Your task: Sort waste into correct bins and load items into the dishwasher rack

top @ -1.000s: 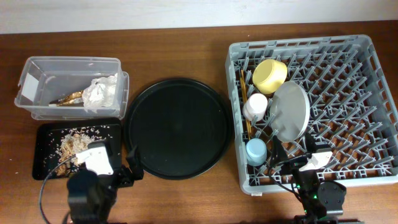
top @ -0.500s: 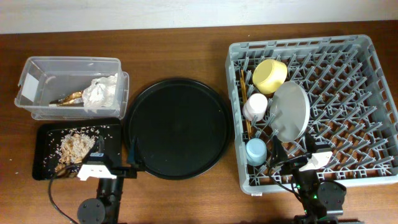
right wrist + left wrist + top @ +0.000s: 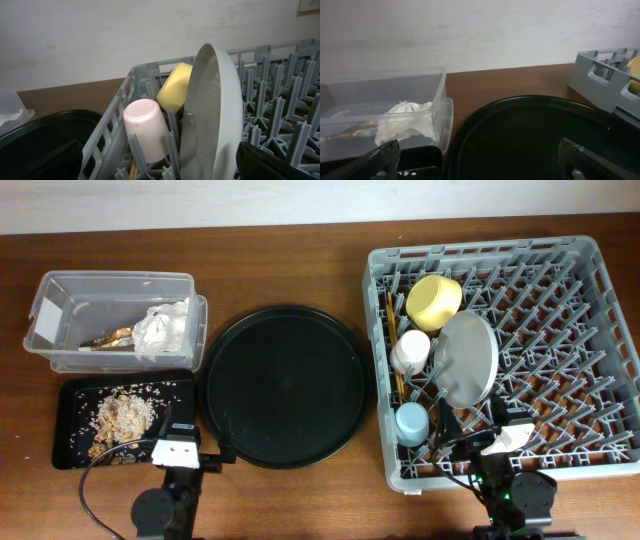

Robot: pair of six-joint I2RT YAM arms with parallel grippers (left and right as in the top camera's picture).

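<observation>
Waste lies sorted at the left of the brown wooden table (image 3: 300, 250). In the clear rectangular plastic box (image 3: 60, 290) lie the crumpled white paper napkin (image 3: 160, 328), toward the right end, and the shiny gold-brown wrapper (image 3: 110, 338) just left of it. In the left wrist view the napkin rests against the box's right wall. The brownish crumbly food scraps (image 3: 118, 416) are spread over the flat black rectangular tray (image 3: 70, 395), which sits just in front of the box. The large round black tray (image 3: 285, 385) lies between these two bins and the large square grey plastic dishwasher rack (image 3: 560, 310).

Rack load, all in its left part:
- small yellow bowl (image 3: 434, 300), tipped on its side toward the back
- pale grey-green round plate (image 3: 466, 358), on edge between pegs, just in front of the bowl
- pink cup (image 3: 410, 350), tilted among the pegs left of the plate
- light blue cup (image 3: 411, 423), nearer the front
- pair of wooden chopsticks (image 3: 392, 345), lying along the rack's left wall beside the cups

The left gripper (image 3: 479, 147) is low at the table's near edge, between the rectangular tray and the round tray. Its fingers (image 3: 382, 160) show at opposite lower corners of the wrist view. Jaws are spread wide and empty.

The right gripper (image 3: 472, 435) is at the rack's front edge, just in front of the plate and beside the blue cup. One finger (image 3: 280, 162) fills the lower right corner of the wrist view. The other is hard to separate from the dark area at lower left. The spacing reads as wide, with nothing held.
</observation>
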